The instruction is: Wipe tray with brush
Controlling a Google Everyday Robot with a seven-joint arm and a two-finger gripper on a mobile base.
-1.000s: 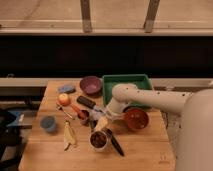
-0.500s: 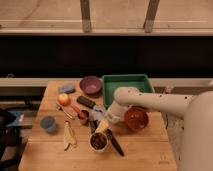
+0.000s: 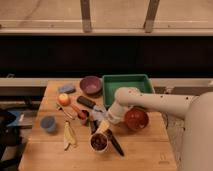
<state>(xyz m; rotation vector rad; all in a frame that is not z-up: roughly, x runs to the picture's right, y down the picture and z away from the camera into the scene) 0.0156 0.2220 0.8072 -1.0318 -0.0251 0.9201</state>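
I am holding my tool released and empty just beside the brush lying on the counter; grasping it and wiping the tray are both awaiting me.

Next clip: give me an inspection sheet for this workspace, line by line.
Surface: wooden table, crowded left and middle.
Job's things: green tray at the back, looks empty; black brush lying near the front, apart from the tray.
Clutter: purple bowl, orange-red bowl, black block, blue cup, banana peel.
Grippers: hand open, low over the table's middle, nothing seen held.
Cables: nothing seen.
Surroundings: dark wall behind.
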